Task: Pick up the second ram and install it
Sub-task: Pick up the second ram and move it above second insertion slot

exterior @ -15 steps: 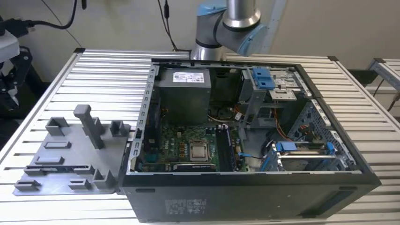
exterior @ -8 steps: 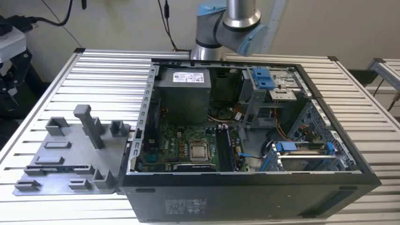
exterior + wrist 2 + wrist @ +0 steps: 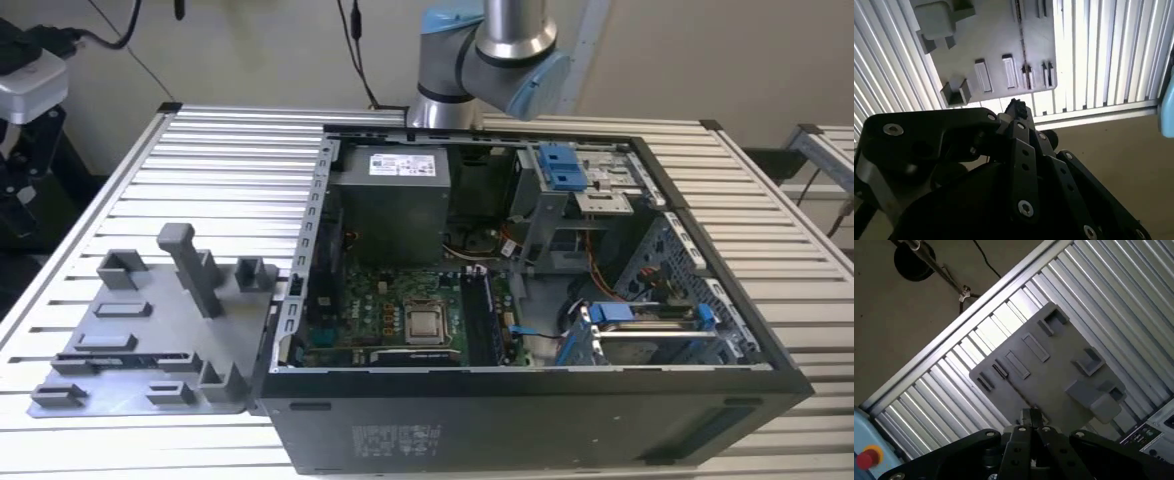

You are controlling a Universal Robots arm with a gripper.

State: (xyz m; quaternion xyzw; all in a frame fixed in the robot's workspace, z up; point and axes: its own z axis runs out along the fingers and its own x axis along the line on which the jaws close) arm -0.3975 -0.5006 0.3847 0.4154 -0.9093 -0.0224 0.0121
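The open computer case (image 3: 534,300) lies on the slatted metal table (image 3: 227,150) with its motherboard (image 3: 380,300) facing up. In the exterior view the grey holder tray (image 3: 160,340) sits flat on the slats at about 9 o'clock from the case, just beside its wall. The arm (image 3: 487,45) rises at 12 o'clock, behind the case. In both wrist views the gripper (image 3: 1029,417) hangs high over that tray, well apart from it, with its black fingers clenched and the tips meeting. What I take for the second ram (image 3: 1000,370) is a thin dark strip standing on edge in a narrow holder (image 3: 1026,76) near the tray's outer corner. That is roughly 8 o'clock from the case in the exterior view. I can't make out its chips from here.
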